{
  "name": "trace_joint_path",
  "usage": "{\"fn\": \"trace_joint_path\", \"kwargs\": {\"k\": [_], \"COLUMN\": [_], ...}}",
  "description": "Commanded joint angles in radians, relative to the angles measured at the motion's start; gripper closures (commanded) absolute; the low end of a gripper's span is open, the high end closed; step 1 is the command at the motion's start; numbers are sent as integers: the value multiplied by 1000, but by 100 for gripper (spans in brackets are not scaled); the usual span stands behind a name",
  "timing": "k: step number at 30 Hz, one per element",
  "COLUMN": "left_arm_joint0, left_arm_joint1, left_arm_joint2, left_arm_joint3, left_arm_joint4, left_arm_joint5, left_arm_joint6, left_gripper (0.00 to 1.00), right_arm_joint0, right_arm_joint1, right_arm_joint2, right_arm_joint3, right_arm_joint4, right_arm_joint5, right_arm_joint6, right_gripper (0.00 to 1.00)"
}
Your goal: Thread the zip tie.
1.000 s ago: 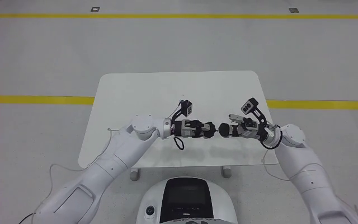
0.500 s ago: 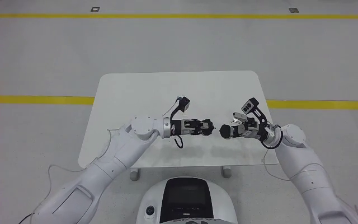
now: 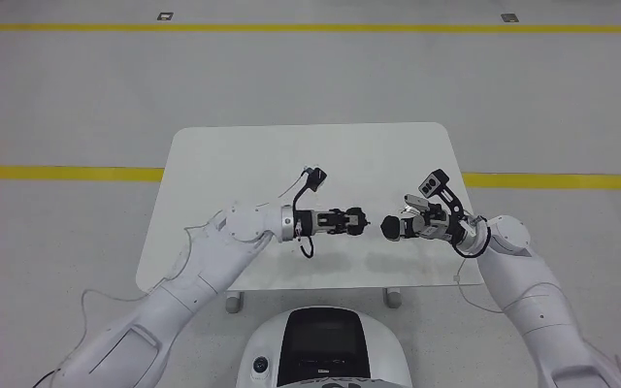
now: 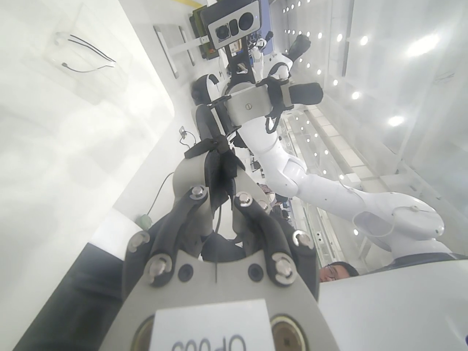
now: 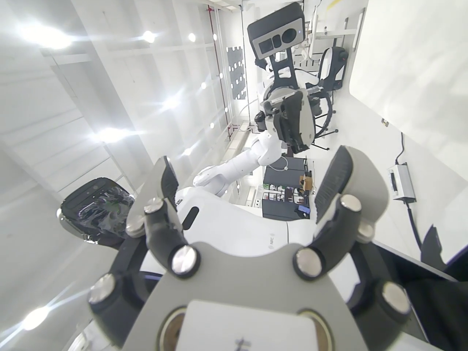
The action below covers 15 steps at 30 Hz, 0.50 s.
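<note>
My left claw [image 4: 218, 164] is pinched shut on the zip tie [image 4: 207, 146], black end poking out ahead, over the table's [image 3: 291, 155] middle. My right claw [image 5: 254, 160] is spread, empty, facing it. Tie judged light, springy, slick (may twist); take it close behind the tip.

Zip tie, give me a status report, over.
Left gripper shut on thin black zip tie. Right gripper open, empty, facing it across a gap. Nothing between them.

White glossy shells [image 3: 194, 281] sit behind each pincer, and the left gripper [image 4: 219, 158] and right gripper [image 5: 256, 162] show grey metal fingers [image 5: 365, 177], black pads [image 5: 332, 180], silver screws [image 5: 309, 259] at the knuckles.
</note>
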Motion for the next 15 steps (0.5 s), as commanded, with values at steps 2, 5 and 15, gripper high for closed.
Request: {"fn": "trace_joint_path", "kwargs": {"k": [2,5,15], "left_arm_joint0": [34,66,102], "left_arm_joint1": [5,10,7], "left_arm_joint2": [-47,-85,-140], "left_arm_joint3": [-87,-133,-164], "left_arm_joint4": [55,81,112], "left_arm_joint5": [0,0,0], "left_arm_joint6": [99,117,103], "left_gripper": [100,100,100], "right_arm_joint0": [0,0,0], "right_arm_joint1": [0,0,0], "right_arm_joint2": [0,0,0], "right_arm_joint3": [0,0,0], "right_arm_joint4": [0,0,0], "right_arm_joint5": [0,0,0], "right_arm_joint6": [0,0,0], "right_gripper": [0,0,0]}}
